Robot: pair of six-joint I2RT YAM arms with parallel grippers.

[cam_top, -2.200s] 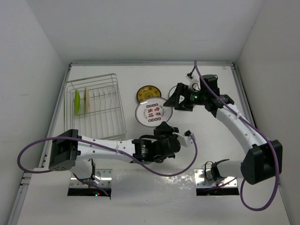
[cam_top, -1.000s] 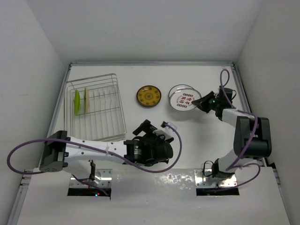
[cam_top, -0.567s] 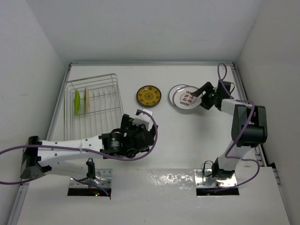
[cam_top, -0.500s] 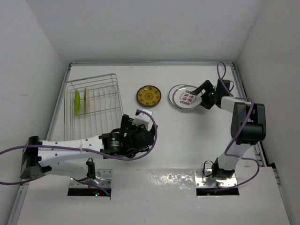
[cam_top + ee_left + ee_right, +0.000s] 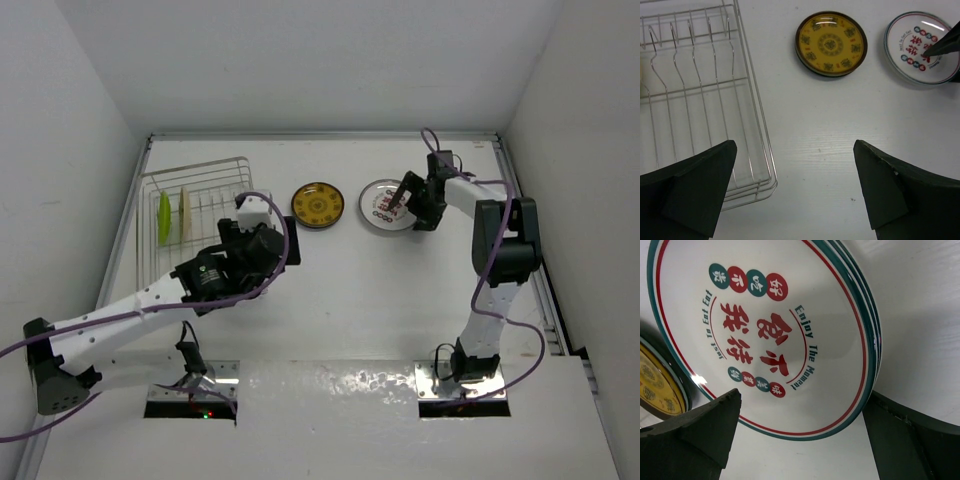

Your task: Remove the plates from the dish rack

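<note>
The dish rack (image 5: pixel 205 240) stands at the back left. A lime green plate (image 5: pixel 163 216) and a cream plate (image 5: pixel 184 213) stand upright in its left slots. A yellow-brown plate (image 5: pixel 318 205) and a white plate with red and teal marks (image 5: pixel 386 205) lie on the table. My right gripper (image 5: pixel 410 203) is open, its fingers either side of the white plate's (image 5: pixel 765 335) right rim and apart from it. My left gripper (image 5: pixel 268 243) hovers open and empty by the rack's right rail (image 5: pixel 761 145), short of the yellow-brown plate (image 5: pixel 831 44).
White walls close in the table on the left, back and right. Purple cables loop off both arms. The rack's right-hand slots (image 5: pixel 690 60) hold nothing. A right fingertip (image 5: pixel 945 45) shows over the white plate (image 5: pixel 917 50) in the left wrist view.
My right gripper has opened and let go of the white plate beside the yellow-brown one. My left arm has swung back and left to the rack's right side.
</note>
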